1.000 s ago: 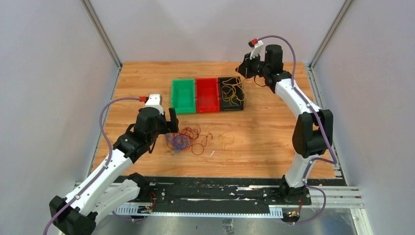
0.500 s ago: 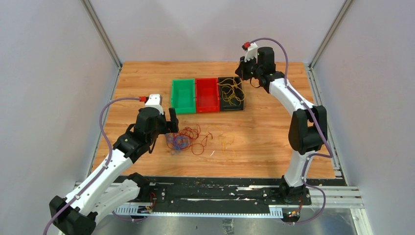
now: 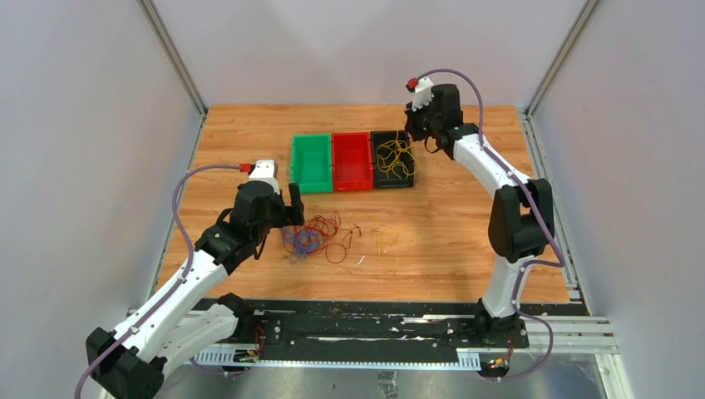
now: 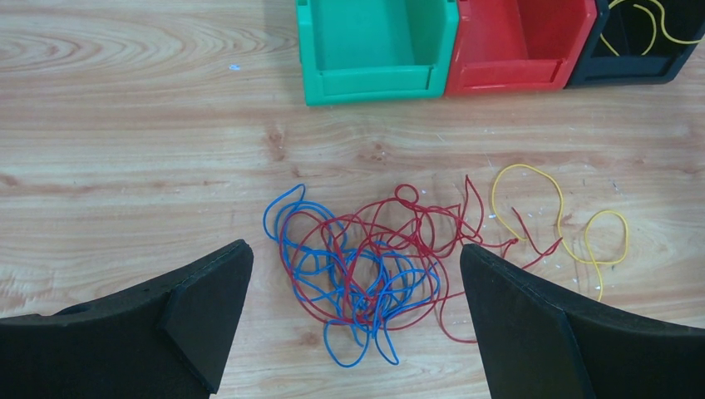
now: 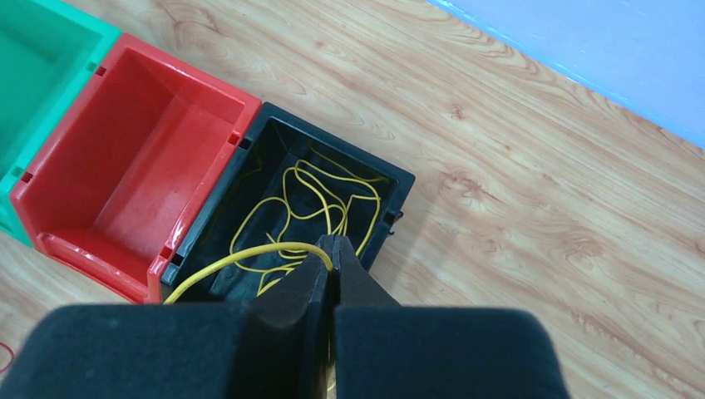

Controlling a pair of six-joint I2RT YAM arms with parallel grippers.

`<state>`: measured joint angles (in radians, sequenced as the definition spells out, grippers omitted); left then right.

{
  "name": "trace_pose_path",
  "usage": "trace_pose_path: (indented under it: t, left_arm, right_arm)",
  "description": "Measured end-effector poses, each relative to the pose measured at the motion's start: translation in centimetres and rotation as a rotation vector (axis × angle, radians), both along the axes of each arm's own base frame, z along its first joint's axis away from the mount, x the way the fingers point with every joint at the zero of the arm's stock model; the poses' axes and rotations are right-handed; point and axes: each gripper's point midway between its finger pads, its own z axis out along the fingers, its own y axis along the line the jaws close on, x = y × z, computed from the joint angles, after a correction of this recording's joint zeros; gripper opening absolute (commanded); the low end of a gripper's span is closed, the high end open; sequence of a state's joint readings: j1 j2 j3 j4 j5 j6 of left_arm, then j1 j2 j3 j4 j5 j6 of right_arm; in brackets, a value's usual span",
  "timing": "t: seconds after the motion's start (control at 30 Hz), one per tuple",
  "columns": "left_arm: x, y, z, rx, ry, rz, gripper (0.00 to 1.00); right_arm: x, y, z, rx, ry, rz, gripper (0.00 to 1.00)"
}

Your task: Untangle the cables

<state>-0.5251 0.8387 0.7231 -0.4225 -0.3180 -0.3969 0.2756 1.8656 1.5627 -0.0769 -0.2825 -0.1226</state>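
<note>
A tangle of blue and red cables [image 4: 366, 266] lies on the wooden table, with one loose yellow cable [image 4: 574, 224] just to its right. My left gripper [image 4: 356, 248] hangs open above this tangle, one finger on either side of it and nothing between them. In the top view the same tangle [image 3: 314, 239] sits right of the left gripper [image 3: 293, 209]. More yellow cables [image 5: 312, 204] lie coiled in the black bin [image 5: 399, 179]. My right gripper [image 5: 334, 241] is above that bin's far right corner, shut on a yellow cable [image 5: 241, 256] that trails off to the left.
A green bin [image 3: 311, 184], a red bin [image 3: 352, 184] and the black bin [image 3: 392, 183] stand side by side at the table's middle back. Grey walls and metal posts close in the left, right and back sides.
The right arm has come down a little, keeping its shut gripper at the black bin's far right corner. The left arm and the tangle have hardly moved.
</note>
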Motion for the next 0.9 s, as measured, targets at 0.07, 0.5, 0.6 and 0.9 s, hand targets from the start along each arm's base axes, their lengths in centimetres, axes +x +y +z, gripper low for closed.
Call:
trace_pose_path:
  t: [0.07,0.5,0.6,0.9]
  left_arm:
    - [0.0,0.0,-0.2,0.003,0.005,0.000,1.00]
    - [0.0,0.1,-0.4,0.008,0.013,0.002,1.00]
    - [-0.1,0.1,-0.4,0.009,0.014,0.002,1.00]
    - [-0.1,0.1,-0.4,0.011,0.016,0.003,1.00]
  right_arm:
    - [0.1,0.4,-0.2,-0.021,-0.003,0.000,0.00]
    - [3.5,4.6,-4.9,-0.071,0.048,-0.027,0.00]
    - [3.7,4.3,-6.1,-0.085,0.071,-0.057,0.00]
    - [3.2,3.6,-8.9,-0.128,0.117,-0.094,0.00]
